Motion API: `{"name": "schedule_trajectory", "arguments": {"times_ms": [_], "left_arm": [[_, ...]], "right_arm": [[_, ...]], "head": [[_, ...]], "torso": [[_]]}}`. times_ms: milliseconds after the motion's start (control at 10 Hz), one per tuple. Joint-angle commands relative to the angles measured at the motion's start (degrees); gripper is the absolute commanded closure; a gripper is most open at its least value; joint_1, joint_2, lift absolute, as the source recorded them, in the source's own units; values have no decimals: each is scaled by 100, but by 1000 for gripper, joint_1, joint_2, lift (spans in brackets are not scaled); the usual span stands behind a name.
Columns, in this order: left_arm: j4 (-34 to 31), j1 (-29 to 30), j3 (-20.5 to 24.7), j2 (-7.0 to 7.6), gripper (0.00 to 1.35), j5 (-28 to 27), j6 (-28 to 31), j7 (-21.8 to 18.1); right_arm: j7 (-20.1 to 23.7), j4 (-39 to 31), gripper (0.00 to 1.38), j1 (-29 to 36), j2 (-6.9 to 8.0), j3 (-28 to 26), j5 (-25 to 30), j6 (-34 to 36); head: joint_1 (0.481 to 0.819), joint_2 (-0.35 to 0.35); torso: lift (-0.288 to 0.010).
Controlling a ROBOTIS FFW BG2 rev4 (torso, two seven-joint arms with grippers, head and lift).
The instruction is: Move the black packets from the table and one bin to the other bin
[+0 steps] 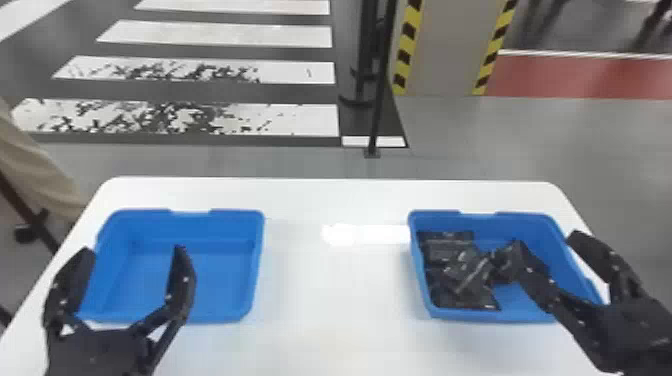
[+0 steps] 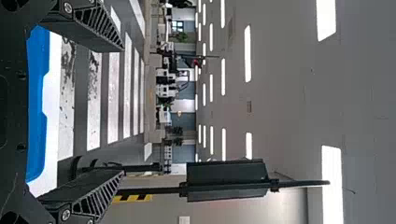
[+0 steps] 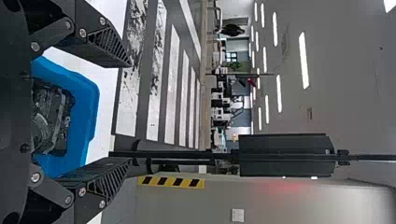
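Note:
Several black packets [image 1: 462,275] lie heaped in the left part of the right blue bin [image 1: 522,316]. My right gripper [image 1: 545,250] stands open over that bin's right side, one finger above the packets and the other past the bin's right wall. In the right wrist view the packets [image 3: 49,119] show in the bin [image 3: 88,107] beside the open right gripper [image 3: 128,112]. Over the left part of the left blue bin [image 1: 200,272], which holds nothing, my left gripper [image 1: 132,255] is open; the left wrist view shows the left gripper [image 2: 122,109] with its fingers wide apart.
Both bins stand on a white table [image 1: 335,295], with a wide strip of tabletop between them. Behind the table are a black post [image 1: 378,90] and a pillar [image 1: 440,50] with yellow-and-black edges. A beige sleeve or cloth [image 1: 35,170] shows at the far left.

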Motion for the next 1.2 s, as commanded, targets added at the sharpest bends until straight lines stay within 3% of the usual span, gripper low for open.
{"name": "schedule_trajectory", "arguments": {"times_ms": [0, 1100], "left_arm": [[0, -3, -52, -15, 107, 17, 13, 0], [0, 25, -75, -15, 107, 166, -29, 0]], "right_arm": [[-34, -73, 337, 26, 15, -8, -4, 9], [-51, -186, 337, 97, 15, -8, 7, -117]], "head": [[695, -53], [695, -56]], "torso": [[-110], [-110]]}}
